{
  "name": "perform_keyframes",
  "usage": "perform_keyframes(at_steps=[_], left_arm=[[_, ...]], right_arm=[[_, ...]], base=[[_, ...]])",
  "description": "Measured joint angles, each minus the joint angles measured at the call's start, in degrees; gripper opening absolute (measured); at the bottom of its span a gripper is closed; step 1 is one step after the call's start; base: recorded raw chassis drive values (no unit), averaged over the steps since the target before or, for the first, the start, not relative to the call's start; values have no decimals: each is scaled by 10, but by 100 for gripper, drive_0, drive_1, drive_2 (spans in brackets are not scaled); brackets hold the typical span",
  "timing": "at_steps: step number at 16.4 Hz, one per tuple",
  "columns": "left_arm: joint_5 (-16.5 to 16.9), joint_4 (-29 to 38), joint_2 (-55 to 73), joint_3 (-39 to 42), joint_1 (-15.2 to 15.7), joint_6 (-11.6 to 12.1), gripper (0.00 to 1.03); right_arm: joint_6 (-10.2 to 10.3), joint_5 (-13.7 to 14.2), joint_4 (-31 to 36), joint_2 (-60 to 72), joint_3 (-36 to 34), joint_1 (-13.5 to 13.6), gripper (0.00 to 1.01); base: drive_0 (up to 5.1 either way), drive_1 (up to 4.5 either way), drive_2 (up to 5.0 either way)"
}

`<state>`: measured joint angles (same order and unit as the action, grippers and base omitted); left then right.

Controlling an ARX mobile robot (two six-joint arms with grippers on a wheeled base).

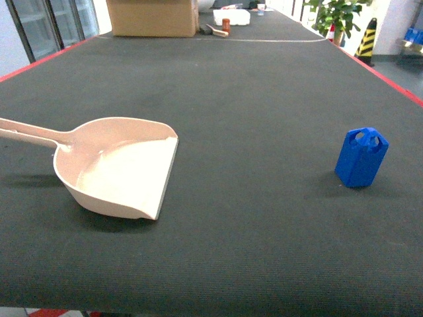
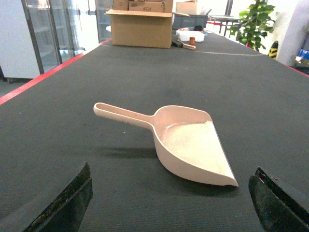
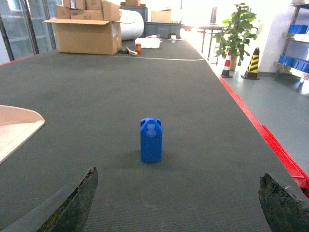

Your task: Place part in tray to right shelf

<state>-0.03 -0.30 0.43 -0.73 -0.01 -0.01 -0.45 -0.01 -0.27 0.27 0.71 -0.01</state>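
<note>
The tray (image 1: 122,168), a pale pinkish-beige scoop, lies on the dark table at the left, with its handle pointing left and its flat lip facing right. The part (image 1: 361,157), a small bright-blue block with a pierced top, stands upright at the right, well apart from the tray. In the left wrist view my left gripper (image 2: 172,165) is open well short of the tray (image 2: 188,142), holding nothing. In the right wrist view my right gripper (image 3: 178,171) is open, with the part (image 3: 151,139) ahead of it and slightly left. Neither gripper shows in the head view. The right shelf is partly in view.
A cardboard box (image 1: 153,17) and small white items (image 1: 231,16) stand at the table's far end. Red strips (image 3: 263,137) mark the table's side edges. A potted plant (image 3: 235,29) and a striped cone (image 3: 252,64) stand on the floor beyond the right edge.
</note>
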Motion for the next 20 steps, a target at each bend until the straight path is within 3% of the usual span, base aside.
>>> perform_keyframes(at_steps=[9, 10, 11, 12, 13, 15, 17, 20], left_arm=[[0, 0, 0, 0, 0, 0, 98], [-31, -23, 8, -5, -11, -6, 98], [-146, -58, 68, -29, -60, -34, 98], [-167, -31, 128, -40, -45, -70, 98], [-151, 12, 175, -45, -19, -111, 98], [-37, 159, 343, -76, 41, -227, 98], [57, 342, 587, -134, 78, -351, 98], [103, 482, 826, -234, 106, -459, 98]], right_arm=[[0, 0, 0, 0, 0, 0, 98], [0, 0, 0, 0, 0, 0, 98], [0, 0, 0, 0, 0, 0, 98], [0, 0, 1, 0, 0, 0, 98], [0, 0, 0, 0, 0, 0, 98], [0, 0, 0, 0, 0, 0, 98], [0, 0, 0, 0, 0, 0, 98], [0, 0, 0, 0, 0, 0, 98]], base=[[0, 0, 0], [0, 0, 0], [0, 0, 0], [0, 0, 0], [0, 0, 0], [0, 0, 0], [0, 0, 0], [0, 0, 0]])
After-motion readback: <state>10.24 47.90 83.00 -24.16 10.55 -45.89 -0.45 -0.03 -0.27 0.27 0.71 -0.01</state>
